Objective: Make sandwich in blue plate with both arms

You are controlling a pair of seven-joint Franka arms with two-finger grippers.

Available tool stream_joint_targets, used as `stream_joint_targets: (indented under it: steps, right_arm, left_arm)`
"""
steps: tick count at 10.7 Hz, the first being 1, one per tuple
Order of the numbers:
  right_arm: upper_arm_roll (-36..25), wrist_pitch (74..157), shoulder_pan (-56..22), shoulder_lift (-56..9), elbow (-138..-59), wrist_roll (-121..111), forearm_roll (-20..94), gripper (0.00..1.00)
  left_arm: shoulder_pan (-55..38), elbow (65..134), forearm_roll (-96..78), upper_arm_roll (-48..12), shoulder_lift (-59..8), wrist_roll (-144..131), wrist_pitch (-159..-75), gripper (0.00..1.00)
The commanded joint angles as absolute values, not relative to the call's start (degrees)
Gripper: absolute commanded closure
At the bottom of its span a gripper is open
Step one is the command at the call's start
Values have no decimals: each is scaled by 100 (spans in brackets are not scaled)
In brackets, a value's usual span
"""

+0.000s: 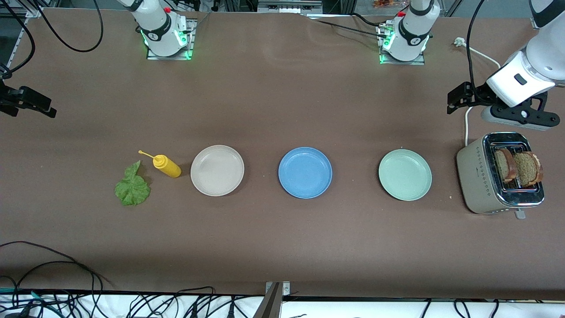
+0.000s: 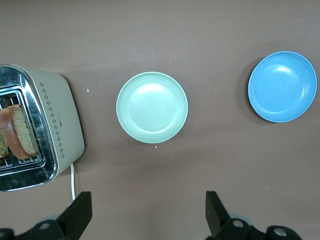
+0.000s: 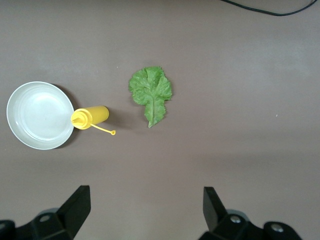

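The blue plate (image 1: 305,172) sits bare in the middle of the counter (image 1: 282,247), between the beige plate (image 1: 217,170) toward the right arm's end and the mint-green plate (image 1: 404,174) toward the left arm's end. Nothing of the sandwich is on it, so the task looks unstarted.

Both bread slices (image 1: 518,168) stand in the toaster (image 1: 479,181) at the left arm's end of the counter, just beside the mint-green plate. The lettuce leaf (image 1: 132,187) lies flat at the right arm's end, next to a yellow squeeze bottle (image 1: 166,165) lying beside the beige plate.

The left pincer (image 2: 147,212) hangs over bare counter near the toaster, fingers spread and holding nothing. The right pincer (image 3: 145,212) hangs over the counter near the leaf, likewise spread and empty.

Still to do, by my reading: bread, leaf and second slice all moved to the blue plate.
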State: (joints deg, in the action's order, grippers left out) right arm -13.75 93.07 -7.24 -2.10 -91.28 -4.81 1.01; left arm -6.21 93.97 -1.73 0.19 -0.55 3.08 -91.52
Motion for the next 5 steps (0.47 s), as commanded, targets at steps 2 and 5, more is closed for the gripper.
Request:
stream_joint_targets:
  steps: [2,5]
  right_arm:
    - [-1573,9202,-703,-264,-8780,-501,44,0]
    - [-1573,9193,-703,-264,-8771,-527,53,0]
  left_arm:
    - [-633,9281,-97,44,-105,422,-9105,0]
    - [-633,9272,-88,44,-105,413,-9105,0]
